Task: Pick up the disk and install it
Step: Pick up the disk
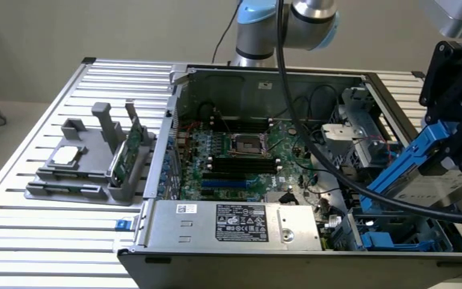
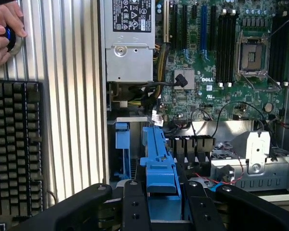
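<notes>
So the gripper [image 1: 454, 158] is gripping the disk [image 1: 441, 188] – it's hanging tilted in the air, blue carrier edge showing, over the exterior view's right end of the open PC case [image 1: 255, 271], just above the blue drive bay [image 1: 408, 236]. The case is lying on a slatted metal table [image 1: 46, 235] with its motherboard [image 1: 247, 158] showing. Over on the exterior view's left, a grey stand [image 1: 86, 183] is holding a green card [image 1: 125, 158] upright and a small silver chip [image 1: 67, 155].
</notes>
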### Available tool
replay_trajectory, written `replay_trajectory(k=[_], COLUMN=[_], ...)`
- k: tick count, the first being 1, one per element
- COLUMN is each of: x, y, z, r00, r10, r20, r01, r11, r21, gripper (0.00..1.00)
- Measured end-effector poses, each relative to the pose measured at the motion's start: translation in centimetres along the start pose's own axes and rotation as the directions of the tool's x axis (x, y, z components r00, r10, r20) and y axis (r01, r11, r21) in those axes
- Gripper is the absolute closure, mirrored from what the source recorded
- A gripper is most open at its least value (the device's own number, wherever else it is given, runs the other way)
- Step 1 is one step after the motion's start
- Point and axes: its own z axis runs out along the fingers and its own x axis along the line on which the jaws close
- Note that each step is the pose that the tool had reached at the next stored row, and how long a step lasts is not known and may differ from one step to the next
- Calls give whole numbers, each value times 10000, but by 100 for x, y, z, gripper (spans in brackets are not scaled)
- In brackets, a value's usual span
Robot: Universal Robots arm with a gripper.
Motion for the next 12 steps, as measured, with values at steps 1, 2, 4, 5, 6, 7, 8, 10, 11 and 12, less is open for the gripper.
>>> replay_trajectory(k=[1,2,4,5,6,7,8,10,11,12], x=[7,15,37,51,65,74,80,85,85,85], y=[-4,-7,-17,-19,-18,-18,-19,-20,-19,-19], z=[5,12,23,27,31,32,35,36,36,36], r00=[10000,10000,10000,10000,10000,10000,10000,10000,10000,10000], r10=[-5,-12,-26,-29,-30,-32,-34,-36,-35,-35], r20=[0,2,2,2,3,2,2,2,2,2], r01=[5,12,26,29,30,32,34,36,35,35], r11=[10000,10000,10000,10000,10000,10000,10000,10000,10000,10000], r21=[-1,-1,-3,-3,-3,-4,-5,-10,-10,-11], gripper=[67,67,67,67,67,67,67,67,67,67])
